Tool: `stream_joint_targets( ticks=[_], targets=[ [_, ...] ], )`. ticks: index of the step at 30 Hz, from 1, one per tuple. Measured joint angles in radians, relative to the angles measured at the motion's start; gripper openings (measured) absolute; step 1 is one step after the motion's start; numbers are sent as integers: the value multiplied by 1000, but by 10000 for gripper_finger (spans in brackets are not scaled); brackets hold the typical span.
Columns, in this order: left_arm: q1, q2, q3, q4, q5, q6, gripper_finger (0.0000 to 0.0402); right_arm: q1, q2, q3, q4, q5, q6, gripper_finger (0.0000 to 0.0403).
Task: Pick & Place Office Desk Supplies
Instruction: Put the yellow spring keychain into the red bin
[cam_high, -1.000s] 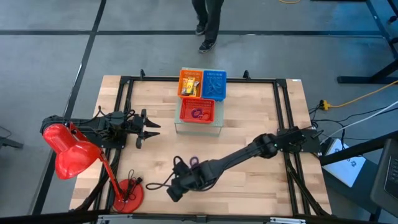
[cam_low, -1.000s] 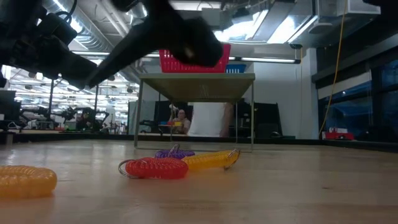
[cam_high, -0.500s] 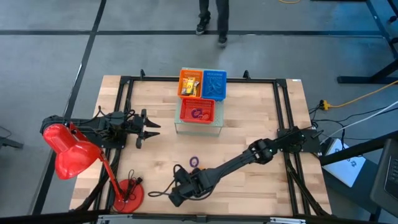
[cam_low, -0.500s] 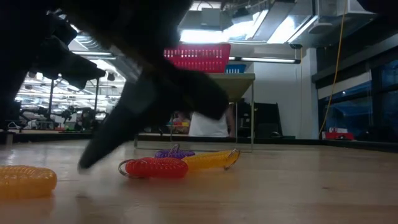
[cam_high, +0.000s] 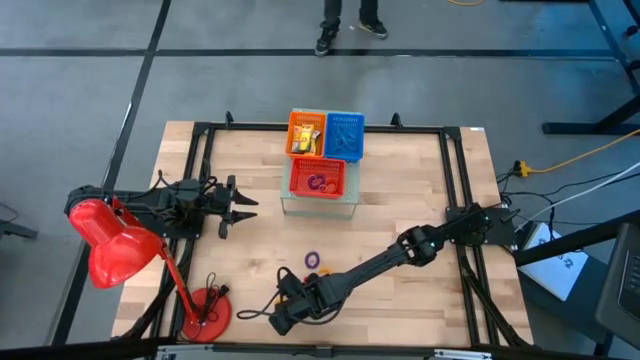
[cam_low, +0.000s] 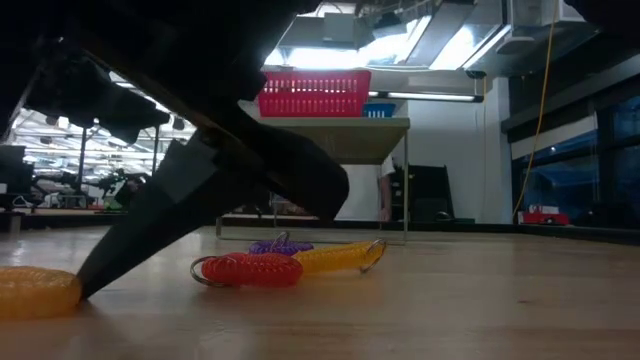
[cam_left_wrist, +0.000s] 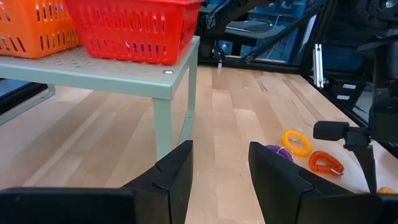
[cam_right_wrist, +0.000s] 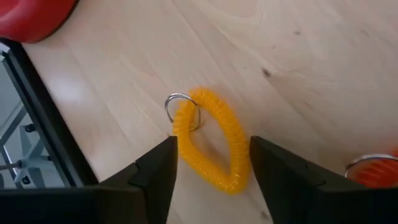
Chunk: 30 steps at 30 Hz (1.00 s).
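Note:
An orange-yellow coil loop (cam_right_wrist: 211, 149) with a metal ring (cam_right_wrist: 180, 109) lies flat on the table near its front edge. My right gripper (cam_right_wrist: 212, 143) is open and slants down over it, one finger on each side of the loop. In the low view one fingertip (cam_low: 88, 288) stands right beside the coil (cam_low: 35, 290). A red coil (cam_low: 250, 270), a yellow coil (cam_low: 340, 257) and a purple coil (cam_low: 278, 245) lie farther back. My left gripper (cam_high: 245, 205) waits open at the table's left. My right gripper straddles the orange-yellow coil loop from above, slanting down, with its fingers across the loop's short width. One finger (cam_right_wrist: 163, 163) stands close against the loop's side (cam_right_wrist: 180, 140). Whether it touches I cannot tell. The loop lies flat on the table.
A pale green stand (cam_left_wrist: 124, 71) at the table's far middle carries a red basket (cam_high: 318, 178), an orange basket (cam_high: 306, 133) and a blue basket (cam_high: 345, 135). A red desk lamp (cam_high: 115, 245) with its round base (cam_high: 205, 312) stands at the near left, close to my right gripper.
My right gripper has come down to the table and a little toward its near edge, onto the orange-yellow coil. The coils have not moved.

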Motion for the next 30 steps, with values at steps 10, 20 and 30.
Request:
stream_joint_targets(
  ticks=[10, 20, 30],
  targets=[
    [0, 0, 0, 1, 0, 0, 150, -9, 3, -3, -9, 31, -3, 92],
    [0, 0, 0, 1, 0, 0, 150, -14, 4, -3, -10, 54, -52, 10],
    [0, 0, 0, 1, 0, 0, 150, -14, -113, -19, -52, 249, -215, 1]
  ],
)
